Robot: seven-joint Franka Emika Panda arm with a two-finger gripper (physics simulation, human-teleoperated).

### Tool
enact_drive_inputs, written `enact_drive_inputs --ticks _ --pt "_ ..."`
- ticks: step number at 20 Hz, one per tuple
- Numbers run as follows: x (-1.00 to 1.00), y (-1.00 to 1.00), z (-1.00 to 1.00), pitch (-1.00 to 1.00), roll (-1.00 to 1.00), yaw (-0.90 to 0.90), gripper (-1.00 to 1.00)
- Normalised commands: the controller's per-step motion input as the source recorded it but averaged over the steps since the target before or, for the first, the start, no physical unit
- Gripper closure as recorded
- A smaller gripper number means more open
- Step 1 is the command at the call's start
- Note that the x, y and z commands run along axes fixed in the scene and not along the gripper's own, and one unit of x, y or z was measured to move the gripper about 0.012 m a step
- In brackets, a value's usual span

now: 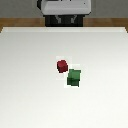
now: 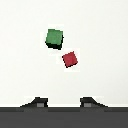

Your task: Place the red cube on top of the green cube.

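Note:
The red cube (image 1: pixel 62 65) lies on the white table near its middle. The green cube (image 1: pixel 74 77) lies close beside it, nearer the camera and toward the exterior view's right, almost corner to corner. Both also show in the wrist view, the red cube (image 2: pixel 70 59) and the green cube (image 2: pixel 54 38), with a thin gap between them. My gripper (image 2: pixel 64 103) shows in the wrist view. Its two dark fingertips (image 2: pixel 35 103) stand wide apart with nothing between them, well above and off to the side of the cubes. The gripper also shows at the top of the exterior view.
The white table (image 1: pixel 30 95) fills most of the exterior view. The robot's base (image 1: pixel 65 11) stands at the table's far edge, with a strip of wooden floor (image 1: pixel 15 22) behind it.

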Motion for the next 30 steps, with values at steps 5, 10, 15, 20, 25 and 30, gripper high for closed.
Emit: enact_drive_inputs --ticks 5,10,15,20,25,30 --pt "0.0 0.0 0.0 0.0 0.0 0.0 -1.0" --pt "0.0 0.0 0.0 0.0 0.0 0.0 -1.0" --pt "0.8 0.0 0.0 0.0 0.0 0.0 -1.0" --pt "0.2 -0.2 0.0 0.0 0.0 0.03 -1.0" --pt "0.0 0.0 0.0 0.0 0.0 0.09 -1.0" --pt "0.2 0.0 0.0 0.0 0.0 0.09 -1.0"
